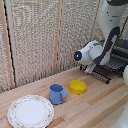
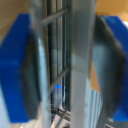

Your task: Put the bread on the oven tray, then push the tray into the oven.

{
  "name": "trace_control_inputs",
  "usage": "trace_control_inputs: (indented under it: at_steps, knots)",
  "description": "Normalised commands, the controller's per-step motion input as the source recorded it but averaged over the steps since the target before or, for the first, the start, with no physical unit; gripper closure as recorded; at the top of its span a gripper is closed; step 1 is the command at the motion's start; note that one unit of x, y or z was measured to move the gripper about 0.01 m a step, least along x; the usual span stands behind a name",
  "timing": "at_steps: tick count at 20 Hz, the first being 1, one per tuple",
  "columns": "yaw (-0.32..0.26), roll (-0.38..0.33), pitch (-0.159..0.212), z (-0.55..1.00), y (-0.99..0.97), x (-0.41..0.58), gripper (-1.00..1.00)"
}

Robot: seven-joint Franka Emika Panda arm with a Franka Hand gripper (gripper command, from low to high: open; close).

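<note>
Pincer (image 2: pixel 67 65), one oven pan (image 1: pixel 107 67), one oven (image 1: pixel 120 47)

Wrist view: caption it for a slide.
Blue-tipped gripper fingers straddling the thin metal bars of the dark wire oven pan.

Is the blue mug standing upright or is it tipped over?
Upright: the blue mug stands on the table, its open mouth facing up.

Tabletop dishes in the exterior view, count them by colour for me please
Blue: 1, the mug
Yellow: 1, the bowl
White with a patterned rim: 1, the plate
Total: 3
</note>
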Motion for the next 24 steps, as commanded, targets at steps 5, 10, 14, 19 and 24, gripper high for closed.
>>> trace_control_inputs:
  at_steps: [5,10,14,19,24]
  knots:
    - [-0.086,-0.009,0.015,0.06,-0.02,0.046,1.0]
    - [-0.086,0.085,0.154,0.67,-0.47,0.049,1.0]
    - [-0.088,0.085,0.151,0.73,-0.52,0.051,1.0]
    - [-0.1,0.104,0.136,0.74,-0.53,0.118,1.0]
    - [-0.018,0.096,0.112,0.61,-0.78,0.278,1.0]
